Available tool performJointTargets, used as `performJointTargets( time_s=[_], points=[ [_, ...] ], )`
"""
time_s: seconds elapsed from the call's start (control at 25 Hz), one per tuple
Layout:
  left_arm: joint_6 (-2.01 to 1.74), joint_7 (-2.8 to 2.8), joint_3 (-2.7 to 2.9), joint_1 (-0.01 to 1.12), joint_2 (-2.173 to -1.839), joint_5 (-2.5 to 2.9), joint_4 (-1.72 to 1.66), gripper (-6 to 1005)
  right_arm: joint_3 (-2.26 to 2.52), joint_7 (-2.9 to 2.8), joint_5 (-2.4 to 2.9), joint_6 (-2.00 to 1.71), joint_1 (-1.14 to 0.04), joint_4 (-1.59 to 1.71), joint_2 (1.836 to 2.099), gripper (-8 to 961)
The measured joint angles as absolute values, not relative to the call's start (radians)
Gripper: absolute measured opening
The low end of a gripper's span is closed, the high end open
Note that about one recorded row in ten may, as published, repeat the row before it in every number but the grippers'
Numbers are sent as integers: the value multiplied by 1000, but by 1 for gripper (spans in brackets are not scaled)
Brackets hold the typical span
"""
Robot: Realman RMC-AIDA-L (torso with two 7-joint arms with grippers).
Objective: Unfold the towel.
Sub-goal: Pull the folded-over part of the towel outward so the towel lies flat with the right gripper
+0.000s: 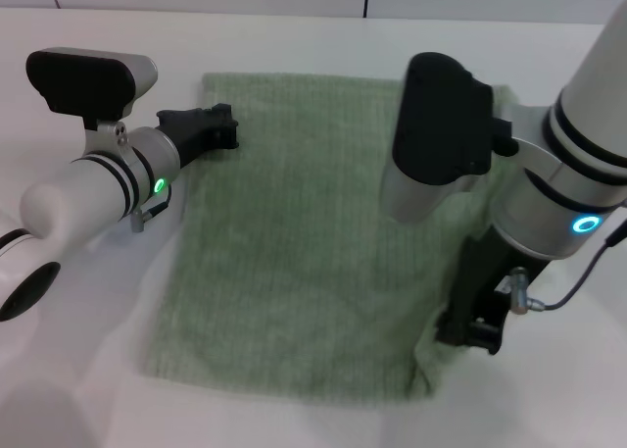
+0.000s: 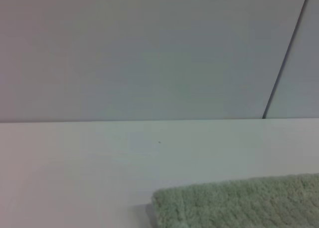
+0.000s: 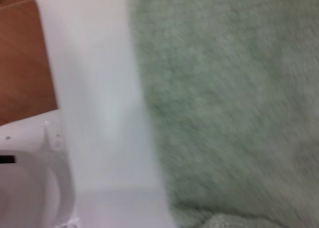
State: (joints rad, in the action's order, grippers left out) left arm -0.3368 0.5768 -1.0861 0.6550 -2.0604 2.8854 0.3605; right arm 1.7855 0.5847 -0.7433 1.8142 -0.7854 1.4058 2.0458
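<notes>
- Head view: the towel [image 1: 294,242] lies spread across the white table [image 1: 88,389], pale green and ribbed, mostly flat. Its near right corner is bunched and lifted where my right gripper [image 1: 472,328] meets it.
- Head view: my right gripper points down at that near right corner, black fingers against the cloth's edge. They look pinched on the fabric, yet the fingertips are buried in the fold, so I cannot tell for certain whether they are closed on it.
- Head view: my left gripper [image 1: 217,127] is stretched out low over the table at the towel's far left corner, its black tips just reaching the edge of the cloth. From here I cannot tell whether those fingers are parted or together.
- Left wrist view: a corner of the towel [image 2: 239,203] with its hemmed edge lies on the table [image 2: 75,163], with a plain pale wall [image 2: 149,48] behind. My own fingers do not show.
- Right wrist view: green terry of the towel [image 3: 234,103] is close up and blurred, beside a white strip of table edge [image 3: 99,98], and a patch of brown floor [image 3: 22,58] past it. No fingers show here either.
</notes>
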Motion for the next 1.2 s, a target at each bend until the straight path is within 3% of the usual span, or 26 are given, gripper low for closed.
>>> performJointTargets(
  time_s=[0.32,1.2],
  points=[
    [-336,577,-1087,654,-2060,2885,362,90,1867,562,-773,1816,-828,1354,2038,34],
    [-339,577,-1089,656,-2057,2887,362,98,1936,497,-631,1813,-858,1349,2071,36]
  ],
)
